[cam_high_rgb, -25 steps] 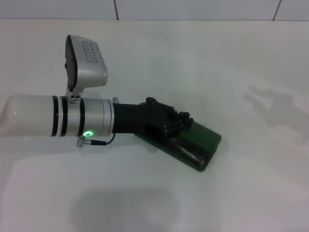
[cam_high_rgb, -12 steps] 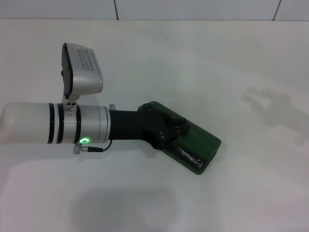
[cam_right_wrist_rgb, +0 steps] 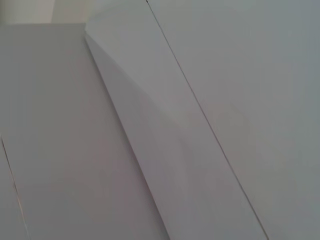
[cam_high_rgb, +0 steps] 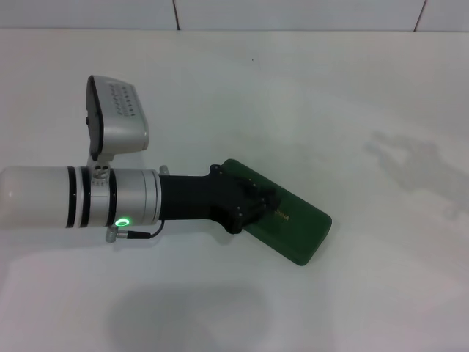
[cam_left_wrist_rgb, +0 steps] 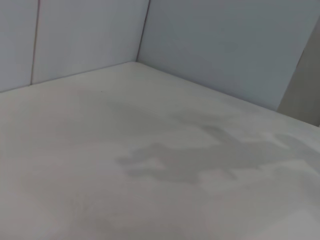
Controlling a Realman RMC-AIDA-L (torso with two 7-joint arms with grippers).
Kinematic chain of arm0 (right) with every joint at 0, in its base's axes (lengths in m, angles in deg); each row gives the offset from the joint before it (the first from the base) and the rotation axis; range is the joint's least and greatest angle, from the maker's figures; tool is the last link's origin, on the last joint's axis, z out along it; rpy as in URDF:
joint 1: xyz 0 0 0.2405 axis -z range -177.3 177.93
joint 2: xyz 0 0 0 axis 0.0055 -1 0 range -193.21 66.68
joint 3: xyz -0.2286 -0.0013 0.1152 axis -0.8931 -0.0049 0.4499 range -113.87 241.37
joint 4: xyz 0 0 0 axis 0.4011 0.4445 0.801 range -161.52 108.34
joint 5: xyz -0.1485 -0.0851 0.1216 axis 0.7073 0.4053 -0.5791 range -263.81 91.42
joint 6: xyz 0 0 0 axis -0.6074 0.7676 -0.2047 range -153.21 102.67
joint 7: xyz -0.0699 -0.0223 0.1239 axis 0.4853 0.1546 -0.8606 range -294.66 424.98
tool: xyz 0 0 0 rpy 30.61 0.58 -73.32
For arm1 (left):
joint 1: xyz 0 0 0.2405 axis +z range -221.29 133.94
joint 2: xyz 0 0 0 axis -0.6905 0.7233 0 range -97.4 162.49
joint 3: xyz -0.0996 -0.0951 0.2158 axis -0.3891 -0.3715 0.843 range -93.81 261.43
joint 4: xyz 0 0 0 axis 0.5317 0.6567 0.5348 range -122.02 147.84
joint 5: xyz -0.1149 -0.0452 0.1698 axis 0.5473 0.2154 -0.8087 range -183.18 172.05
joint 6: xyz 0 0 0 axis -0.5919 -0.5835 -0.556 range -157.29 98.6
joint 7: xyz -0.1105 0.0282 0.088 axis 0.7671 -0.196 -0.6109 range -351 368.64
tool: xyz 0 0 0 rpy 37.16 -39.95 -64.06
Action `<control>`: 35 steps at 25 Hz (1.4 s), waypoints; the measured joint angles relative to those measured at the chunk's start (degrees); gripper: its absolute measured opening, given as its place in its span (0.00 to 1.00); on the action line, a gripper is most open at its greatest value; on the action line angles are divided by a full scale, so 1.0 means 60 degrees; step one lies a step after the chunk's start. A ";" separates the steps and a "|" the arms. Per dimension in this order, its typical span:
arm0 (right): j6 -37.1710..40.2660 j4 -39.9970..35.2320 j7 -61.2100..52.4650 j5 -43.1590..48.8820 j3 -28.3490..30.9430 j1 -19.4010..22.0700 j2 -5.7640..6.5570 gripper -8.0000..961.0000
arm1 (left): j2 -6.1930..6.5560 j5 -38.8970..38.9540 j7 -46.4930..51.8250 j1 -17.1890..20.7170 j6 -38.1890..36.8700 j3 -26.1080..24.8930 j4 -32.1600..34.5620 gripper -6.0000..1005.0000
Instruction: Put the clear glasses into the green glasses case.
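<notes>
The green glasses case (cam_high_rgb: 299, 229) lies slantwise on the white table, right of centre in the head view, with its lid down and small gold lettering (cam_high_rgb: 283, 217) showing on top. My left gripper (cam_high_rgb: 265, 205) rests shut on the near-left part of the lid, the arm reaching in from the left. The clear glasses are hidden. The left wrist view holds only bare tabletop and wall. My right gripper is out of view, and its wrist view shows only pale wall panels.
The white table (cam_high_rgb: 344, 110) stretches all around the case. A tiled wall (cam_high_rgb: 293, 13) runs along its far edge. A faint shadow (cam_high_rgb: 410, 158) falls on the table at the right.
The case stood open with its dark inside showing. The left gripper has pressed the lid down, and the case is now closed. The arm has drawn slightly left and lower.
</notes>
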 joint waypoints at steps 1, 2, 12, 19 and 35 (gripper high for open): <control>-0.0028 0.0001 -0.0002 0.0000 -0.0026 -0.0005 0.0000 0.28 | -0.0003 0.0006 -0.0002 0.0031 -0.0004 0.0000 0.0021 0.16; -0.0043 0.0003 -0.0003 0.0000 -0.0039 -0.0007 0.0000 0.28 | -0.0006 0.0008 -0.0002 0.0061 -0.0007 0.0000 0.0036 0.16; -0.0159 0.0006 -0.0009 0.0005 -0.0325 -0.0065 0.0008 0.28 | 0.0015 0.0304 0.0064 0.0497 -0.1024 -0.0139 0.0823 0.16; -0.0366 -0.0033 0.0018 0.0356 -0.0646 -0.0117 0.0035 0.28 | 0.0194 0.0430 0.0119 0.0887 -0.2924 -0.1667 0.1603 0.16; -0.1196 -0.0349 0.0993 0.1541 -0.3973 -0.1164 -0.0245 0.58 | 0.0681 0.0217 -0.0598 0.1790 -0.5477 -0.3227 0.2151 0.68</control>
